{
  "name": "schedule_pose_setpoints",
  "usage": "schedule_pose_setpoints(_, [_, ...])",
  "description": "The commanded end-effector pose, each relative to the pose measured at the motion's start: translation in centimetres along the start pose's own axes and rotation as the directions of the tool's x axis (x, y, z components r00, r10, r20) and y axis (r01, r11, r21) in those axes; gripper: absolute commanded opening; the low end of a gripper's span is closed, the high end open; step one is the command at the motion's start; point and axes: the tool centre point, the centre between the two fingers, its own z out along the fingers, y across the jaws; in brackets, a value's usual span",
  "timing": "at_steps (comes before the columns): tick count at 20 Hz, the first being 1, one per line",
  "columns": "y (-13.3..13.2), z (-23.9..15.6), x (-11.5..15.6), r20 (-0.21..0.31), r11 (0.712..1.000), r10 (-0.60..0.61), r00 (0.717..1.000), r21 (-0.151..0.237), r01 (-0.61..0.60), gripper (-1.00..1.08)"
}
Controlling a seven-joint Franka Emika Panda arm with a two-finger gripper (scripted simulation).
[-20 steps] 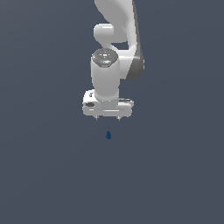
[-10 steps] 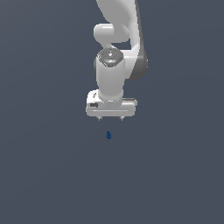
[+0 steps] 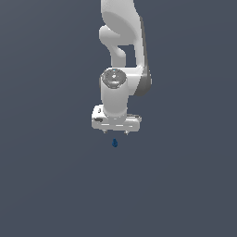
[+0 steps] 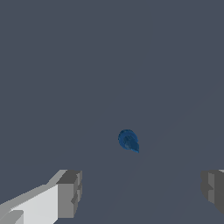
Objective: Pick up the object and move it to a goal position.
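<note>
Lower now, pincer (image 3: 115,132) wide open, empty, just above the blue blob (image 3: 115,143).

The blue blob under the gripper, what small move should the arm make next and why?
Probably lower straight down. The gripper is open and hangs above the blue blob, not touching it; in the wrist view the blob lies between the two fingertips.

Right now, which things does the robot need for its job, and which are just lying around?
For the job:
- the little dark blue blob, lying free
- the hand, open, just above the blob and not touching it

Just lying around:
- nothing; only the plain grey floor shows in both views
</note>
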Motion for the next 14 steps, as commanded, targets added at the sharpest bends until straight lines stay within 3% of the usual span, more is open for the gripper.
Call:
schedule_pose_setpoints(1, [0.3,1.6,0.1,-0.001,1.0,0.03,1.0,0.001,-0.03,1.0])
schedule_pose_setpoints(14, [0.6,4.3,0.0,-0.002,0.998,0.066,0.998,0.0,-0.066,1.0])
